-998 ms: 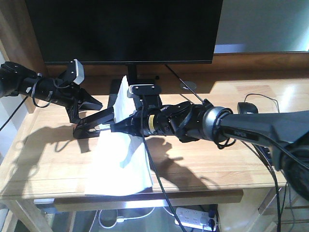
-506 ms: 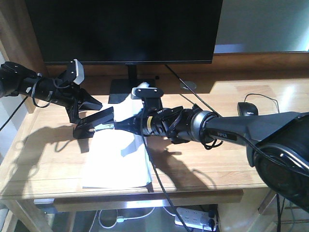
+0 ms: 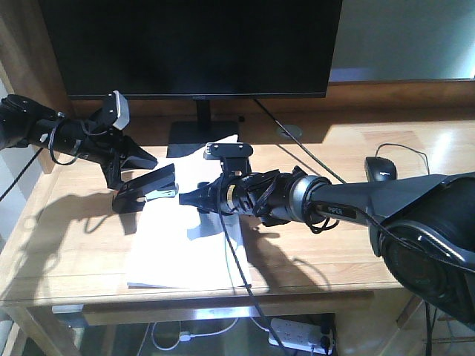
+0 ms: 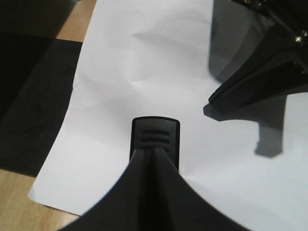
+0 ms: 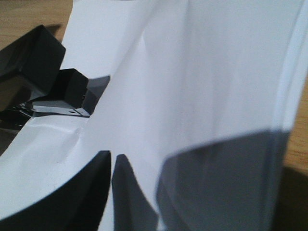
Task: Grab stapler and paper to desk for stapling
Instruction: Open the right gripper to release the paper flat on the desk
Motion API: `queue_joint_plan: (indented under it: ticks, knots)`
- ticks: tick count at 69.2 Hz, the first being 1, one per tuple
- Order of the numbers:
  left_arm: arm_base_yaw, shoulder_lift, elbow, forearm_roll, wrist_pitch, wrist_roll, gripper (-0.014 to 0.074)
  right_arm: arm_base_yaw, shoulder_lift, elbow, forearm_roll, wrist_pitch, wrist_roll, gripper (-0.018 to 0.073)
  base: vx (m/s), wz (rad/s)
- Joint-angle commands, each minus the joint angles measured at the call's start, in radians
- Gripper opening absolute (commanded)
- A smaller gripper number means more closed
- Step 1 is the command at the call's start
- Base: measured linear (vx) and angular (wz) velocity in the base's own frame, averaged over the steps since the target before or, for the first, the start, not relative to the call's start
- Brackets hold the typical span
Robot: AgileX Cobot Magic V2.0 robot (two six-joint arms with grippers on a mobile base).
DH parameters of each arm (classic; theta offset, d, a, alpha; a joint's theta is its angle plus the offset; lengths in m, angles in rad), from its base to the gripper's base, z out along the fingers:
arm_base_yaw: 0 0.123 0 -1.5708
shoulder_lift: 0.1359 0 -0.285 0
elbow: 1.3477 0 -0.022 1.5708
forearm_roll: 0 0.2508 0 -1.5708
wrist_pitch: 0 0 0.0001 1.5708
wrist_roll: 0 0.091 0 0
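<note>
Left gripper (image 3: 137, 174) clamped on stapler (image 3: 146, 190) at paper (image 3: 171, 252) edge; right gripper (image 3: 189, 197) over paper, jaws open, holding nothing.

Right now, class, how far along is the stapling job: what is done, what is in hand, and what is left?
Done: the paper lies on the desk. In hand: the left end effector grips the stapler, its mouth at the sheet's far-left corner, and the right end effector sits low over the paper beside it. Left: pressing the staple home, since none shows yet.
</note>
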Motion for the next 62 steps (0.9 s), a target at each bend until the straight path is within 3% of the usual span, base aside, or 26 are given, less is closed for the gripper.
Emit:
queue_joint_plan:
  ticks: [1, 13, 42, 62]
  knots:
    - [-0.003, -0.063, -0.028, -0.061, 0.017, -0.01, -0.0006, 0.0, -0.061, -0.033, -0.004, 0.039, -0.01, 0.053, 0.0, 0.0]
    - [-0.003, -0.063, -0.028, -0.061, 0.017, -0.01, -0.0006, 0.0, -0.061, -0.032, -0.041, 0.082, -0.044, 0.0606, 0.0, 0.0]
    - [-0.003, -0.063, -0.028, -0.061, 0.017, -0.01, -0.0006, -0.001, -0.061, -0.017, -0.055, 0.202, -0.13, 0.0591, 0.0, 0.0]
    - [-0.003, -0.063, -0.028, -0.061, 0.017, -0.01, -0.0006, -0.001, -0.098, -0.015, -0.027, 0.298, -0.251, 0.0591, 0.0, 0.0]
